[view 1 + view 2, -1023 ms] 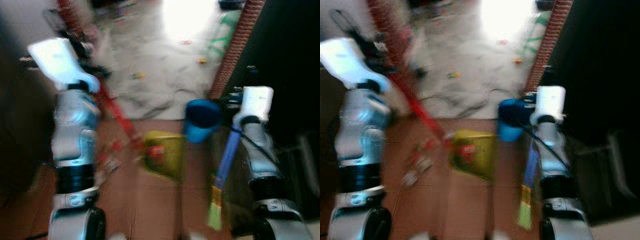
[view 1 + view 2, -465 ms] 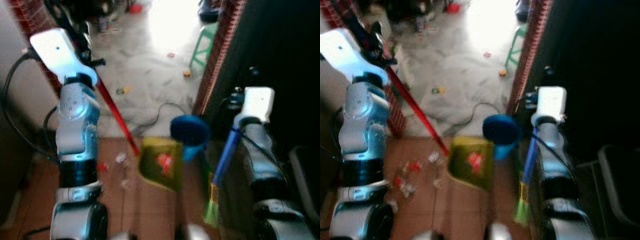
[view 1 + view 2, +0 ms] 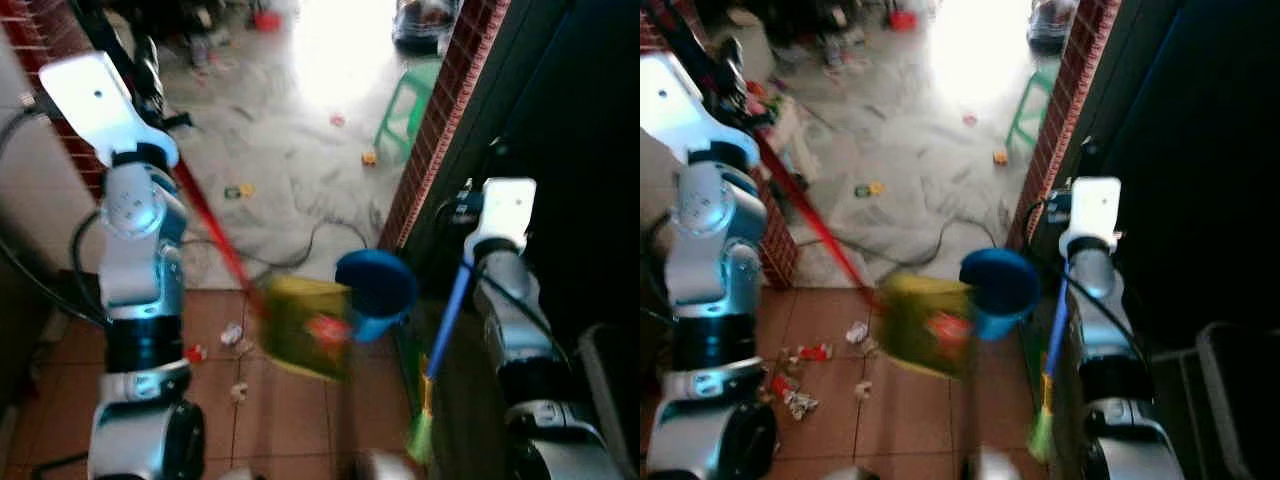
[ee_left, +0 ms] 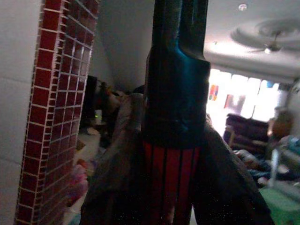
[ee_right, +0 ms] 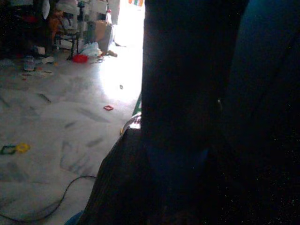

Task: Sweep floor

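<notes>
1. Dustpan (image 3: 300, 325), yellow-green with a red scrap lying in it, hangs blurred well above the terracotta tile floor (image 3: 905, 410), at the lower end of a red handle (image 3: 205, 215).
2. Red handle slants up toward the robot's left; the left gripper (image 4: 176, 112) has its jaws clenched around it, where a black sleeve meets the ribbed red shaft in the left wrist view.
3. Broom (image 3: 440, 350), with a blue stick and green bristles near the floor, hangs almost upright along the right arm.
4. Right gripper (image 5: 187, 140) appears dark in its wrist view with the blue stick against it; the jaws look clenched on the broom, though the shade hides much.
5. Blue bucket (image 3: 998, 290) stands just beside the dustpan, between it and the broom, at the foot of a red brick pillar (image 3: 440, 120).
6. Litter (image 3: 790, 385) of small paper and wrapper scraps lies on the tiles to the left of the dustpan, near the left arm.
7. Beyond the tiles, a grey marbled floor (image 3: 290, 130) carries a black cable (image 3: 320, 235), a few small bright bits, and a green stool (image 3: 405, 95) by the pillar.
8. Another brick pillar (image 4: 56, 112) stands close by the left gripper.
</notes>
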### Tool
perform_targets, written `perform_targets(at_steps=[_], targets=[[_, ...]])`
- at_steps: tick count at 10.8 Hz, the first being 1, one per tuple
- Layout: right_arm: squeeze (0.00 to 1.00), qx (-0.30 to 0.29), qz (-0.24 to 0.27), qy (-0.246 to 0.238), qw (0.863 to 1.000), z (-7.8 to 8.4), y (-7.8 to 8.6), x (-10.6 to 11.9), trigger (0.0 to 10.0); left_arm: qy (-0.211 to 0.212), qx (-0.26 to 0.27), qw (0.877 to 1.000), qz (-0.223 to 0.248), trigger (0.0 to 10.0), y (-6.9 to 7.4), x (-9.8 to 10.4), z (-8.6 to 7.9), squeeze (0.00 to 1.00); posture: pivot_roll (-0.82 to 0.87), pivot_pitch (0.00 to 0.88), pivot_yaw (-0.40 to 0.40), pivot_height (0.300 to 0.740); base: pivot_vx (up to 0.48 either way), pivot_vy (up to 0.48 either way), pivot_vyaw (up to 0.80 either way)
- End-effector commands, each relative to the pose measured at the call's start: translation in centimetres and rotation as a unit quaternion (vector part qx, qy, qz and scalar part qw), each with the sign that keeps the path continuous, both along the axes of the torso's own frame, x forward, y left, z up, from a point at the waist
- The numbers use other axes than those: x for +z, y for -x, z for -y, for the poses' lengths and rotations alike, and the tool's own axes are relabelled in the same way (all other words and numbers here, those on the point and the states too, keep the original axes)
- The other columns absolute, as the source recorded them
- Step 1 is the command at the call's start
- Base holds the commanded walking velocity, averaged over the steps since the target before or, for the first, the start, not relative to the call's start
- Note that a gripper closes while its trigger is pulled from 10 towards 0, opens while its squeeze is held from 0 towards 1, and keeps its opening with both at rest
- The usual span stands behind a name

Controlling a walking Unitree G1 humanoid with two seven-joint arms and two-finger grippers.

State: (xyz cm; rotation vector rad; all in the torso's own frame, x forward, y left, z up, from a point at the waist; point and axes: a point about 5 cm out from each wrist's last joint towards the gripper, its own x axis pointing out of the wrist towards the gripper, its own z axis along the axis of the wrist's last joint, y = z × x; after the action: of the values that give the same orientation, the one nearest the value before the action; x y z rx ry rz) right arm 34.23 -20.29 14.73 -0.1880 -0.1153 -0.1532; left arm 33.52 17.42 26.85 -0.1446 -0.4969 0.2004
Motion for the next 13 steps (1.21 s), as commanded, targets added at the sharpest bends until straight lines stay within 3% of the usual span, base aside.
perform_targets(at_steps=[1,11,13], targets=[[0.0,-0.008,0.014,0.016,1.0,0.7,0.0,0.8,10.0,0.016,-0.018,0.999,0.041,10.0,0.2,1.5,1.2,0.0,-0.02,0.0,-0.02,0.74,0.48,0.0,0.0],[0.0,0.003,0.017,0.008,1.0,-0.4,-0.6,1.1,10.0,0.013,-0.031,0.999,0.037,10.0,-0.1,0.8,2.9,0.0,-0.03,0.008,-0.015,0.74,0.473,0.0,0.0],[0.0,0.007,0.015,0.009,1.0,-0.3,-0.6,1.0,10.0,0.002,-0.033,0.998,0.053,10.0,0.3,0.8,3.5,0.0,-0.03,0.009,-0.026,0.74,0.0,0.0,0.0]])
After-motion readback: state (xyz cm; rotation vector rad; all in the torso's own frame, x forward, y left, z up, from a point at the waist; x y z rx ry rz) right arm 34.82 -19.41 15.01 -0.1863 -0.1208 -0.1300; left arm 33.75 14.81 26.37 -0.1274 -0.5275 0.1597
